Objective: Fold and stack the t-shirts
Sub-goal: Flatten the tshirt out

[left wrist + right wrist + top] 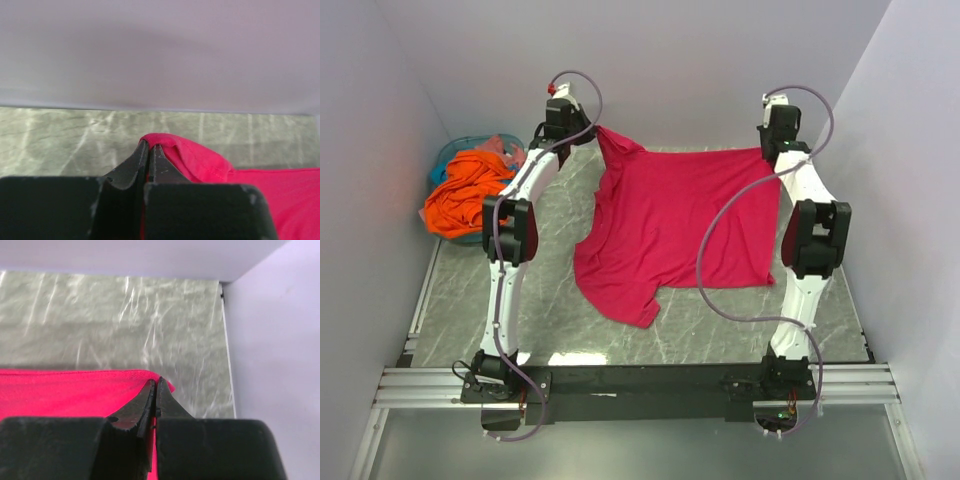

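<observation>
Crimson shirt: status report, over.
Left jaws, right jaws shut on far corners of crimson shirt. Shirt mostly spread, near-left part rumpled. Orange shirt in basket, far left; nothing blocking.

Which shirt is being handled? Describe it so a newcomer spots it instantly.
On the marbled grey table, the crimson-pink t-shirt is spread across the middle, far corners pinched by the left gripper and right gripper. The orange t-shirt, by contrast, sits bunched in the teal basket at far left.

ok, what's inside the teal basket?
An orange t-shirt fills the teal basket and spills over its near rim; a bit of salmon-pink cloth shows behind. Some blue cloth peeks out from beneath.
</observation>
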`<action>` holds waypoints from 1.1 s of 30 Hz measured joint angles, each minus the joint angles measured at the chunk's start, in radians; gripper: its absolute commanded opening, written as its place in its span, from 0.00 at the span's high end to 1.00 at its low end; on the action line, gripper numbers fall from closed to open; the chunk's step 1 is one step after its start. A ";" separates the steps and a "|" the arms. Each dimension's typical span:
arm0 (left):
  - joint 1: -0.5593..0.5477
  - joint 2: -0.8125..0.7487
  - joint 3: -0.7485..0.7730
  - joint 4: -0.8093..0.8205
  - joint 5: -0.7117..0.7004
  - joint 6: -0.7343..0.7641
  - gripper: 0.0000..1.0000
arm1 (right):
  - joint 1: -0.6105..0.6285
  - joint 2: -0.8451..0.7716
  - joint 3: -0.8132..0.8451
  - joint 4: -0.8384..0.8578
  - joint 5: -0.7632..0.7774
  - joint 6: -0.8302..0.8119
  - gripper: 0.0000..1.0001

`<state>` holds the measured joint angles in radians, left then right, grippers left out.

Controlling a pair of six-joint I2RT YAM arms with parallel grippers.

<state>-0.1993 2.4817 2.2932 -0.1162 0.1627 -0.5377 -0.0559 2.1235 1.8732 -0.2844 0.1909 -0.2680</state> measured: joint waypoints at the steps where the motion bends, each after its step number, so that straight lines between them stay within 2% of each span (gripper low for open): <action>1: 0.000 0.004 0.000 -0.001 -0.018 0.002 0.96 | 0.004 0.023 0.019 0.009 0.013 -0.007 1.00; 5: 0.002 0.012 0.000 -0.002 -0.114 0.006 0.92 | 0.014 0.106 0.053 0.031 0.064 -0.029 1.00; 6: 0.002 0.012 0.000 0.000 -0.132 0.013 0.86 | 0.014 0.117 0.050 0.032 0.073 -0.034 1.00; 8: 0.004 0.012 0.000 0.008 -0.150 0.032 0.81 | 0.013 0.126 0.042 0.040 0.086 -0.042 1.00; 11: 0.008 0.013 0.000 0.014 -0.153 0.051 0.66 | 0.013 0.126 0.035 0.058 0.098 -0.049 1.00; 12: 0.010 0.015 0.005 0.018 -0.153 0.055 0.54 | 0.013 0.126 0.035 0.064 0.101 -0.052 1.00; 13: 0.011 0.018 0.011 0.023 -0.150 0.055 0.49 | 0.013 0.126 0.035 0.068 0.105 -0.054 0.96; 14: 0.012 0.022 0.019 0.025 -0.149 0.055 0.44 | 0.012 0.126 0.036 0.070 0.106 -0.055 0.86; 15: 0.013 0.027 0.027 0.025 -0.149 0.051 0.39 | 0.012 0.126 0.036 0.071 0.109 -0.053 0.64; 16: 0.014 0.031 0.037 0.024 -0.150 0.045 0.38 | 0.012 0.126 0.038 0.070 0.112 -0.051 0.55; 18: 0.016 0.033 0.039 0.016 -0.152 0.039 0.37 | 0.012 0.126 0.040 0.071 0.124 -0.058 0.43; 20: 0.018 0.026 0.028 0.011 -0.150 0.036 0.36 | 0.012 0.126 0.042 0.075 0.132 -0.064 0.38; 21: 0.018 0.007 -0.004 0.008 -0.146 0.035 0.35 | 0.012 0.125 0.042 0.075 0.132 -0.066 0.34; 23: 0.019 -0.055 -0.098 -0.010 -0.126 0.032 0.34 | 0.012 0.112 0.019 0.083 0.124 -0.069 0.31; 26: 0.019 -0.195 -0.286 -0.052 -0.075 0.012 0.37 | 0.012 0.020 -0.106 0.062 0.042 -0.084 0.30; 30: 0.002 -0.491 -0.643 -0.081 -0.011 -0.014 0.35 | 0.001 -0.239 -0.382 -0.028 -0.193 -0.167 0.30; 33: -0.051 -0.731 -0.901 -0.101 -0.005 -0.014 0.34 | -0.011 -0.465 -0.574 -0.134 -0.405 -0.313 0.31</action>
<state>-0.2508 1.7512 1.3926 -0.2176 0.1581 -0.5518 -0.0673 1.6581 1.2991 -0.4183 -0.2138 -0.5808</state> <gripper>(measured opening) 0.647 0.698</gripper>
